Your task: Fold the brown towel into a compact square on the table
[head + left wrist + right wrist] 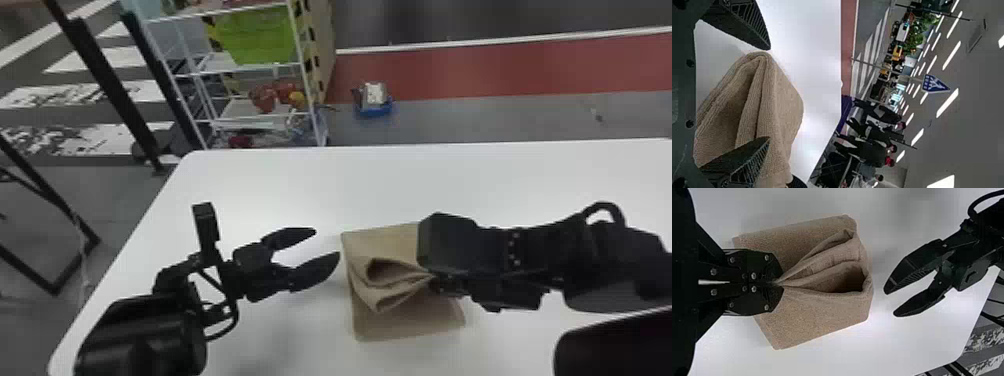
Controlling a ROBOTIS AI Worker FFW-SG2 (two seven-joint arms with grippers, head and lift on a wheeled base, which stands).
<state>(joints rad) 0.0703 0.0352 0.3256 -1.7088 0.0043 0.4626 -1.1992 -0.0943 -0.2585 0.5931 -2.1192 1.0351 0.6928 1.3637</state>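
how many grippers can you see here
2: the left gripper, open, to the left of the brown towel, and the right gripper, shut on the towel's bunched folds.

Head view: from robot's head, forward and down, tabletop (350, 185) at middle distance, white rack (305, 75) beyond. Left wrist view: sideways, from behind left tool (327, 243), brown towel (400, 322) close up, facing out past tabletop edge to room and ceiling lights (947, 102). Right wrist view: sideways, from behind right tool (442, 284), looking down, brown towel close, left tool farther off. All 3 share brown towel, left tool, part of tabletop
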